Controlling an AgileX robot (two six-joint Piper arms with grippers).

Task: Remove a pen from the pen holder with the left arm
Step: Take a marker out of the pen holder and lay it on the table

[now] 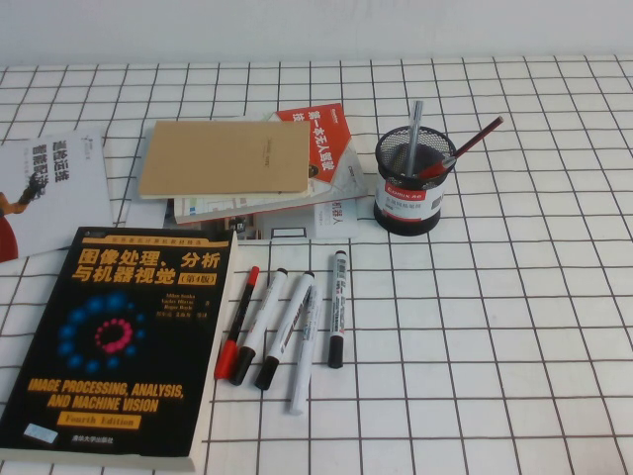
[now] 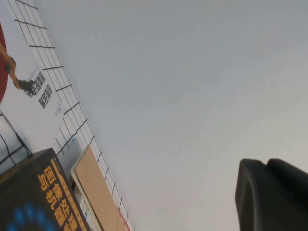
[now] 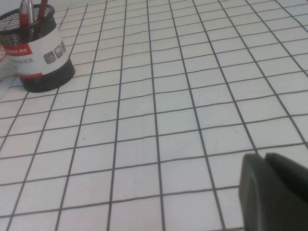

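— Where was the black mesh pen holder [image 1: 408,180] set?
— Far, right of centre, pens near upright, well right of the left gripper [image 2: 267,166], pinched closed by the black textbook [image 2: 33,192]. The right gripper [image 3: 266,161], closed too, was held over the white gridded table [image 3: 159,120] at right.

The pen holder [image 1: 408,186] is black mesh, the tablecloth [image 1: 514,327] white with black grid.

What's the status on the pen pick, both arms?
Left gripper shut, off by the books. Right gripper shut, low over table beside pen holder. Pens in holder, none gripped. Nothing blocking.
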